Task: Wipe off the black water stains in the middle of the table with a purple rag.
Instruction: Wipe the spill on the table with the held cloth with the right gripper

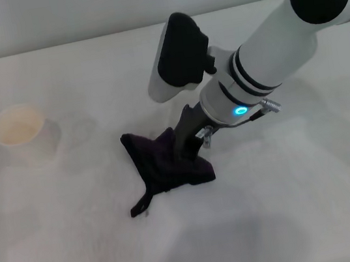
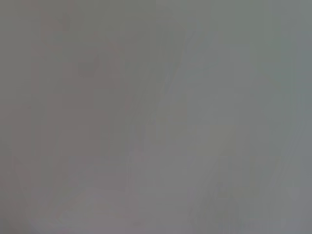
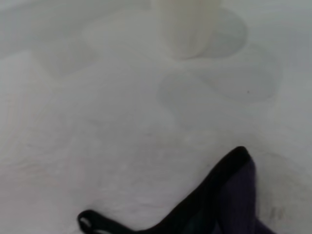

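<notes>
Purple rag (image 1: 166, 162) lies flat on the white tabletop (image 1: 312, 170), with the right gripper (image 1: 187, 147) down at its middle. Its strap tail (image 1: 140, 205) trails out on the side away from the arm. Black stain shows only as faint marks beside the rag; judging the rest sits under the rag or the jaws. Whether the jaws clamp the cloth or only press on it, cannot tell. To wipe well: keep downward pressure, drag the rag in short strokes across the middle, don't let cloth bunch or slip free. Cream cup (image 1: 22, 131) stands well apart beyond the rag; keep strokes short of it. Left gripper not in view.
</notes>
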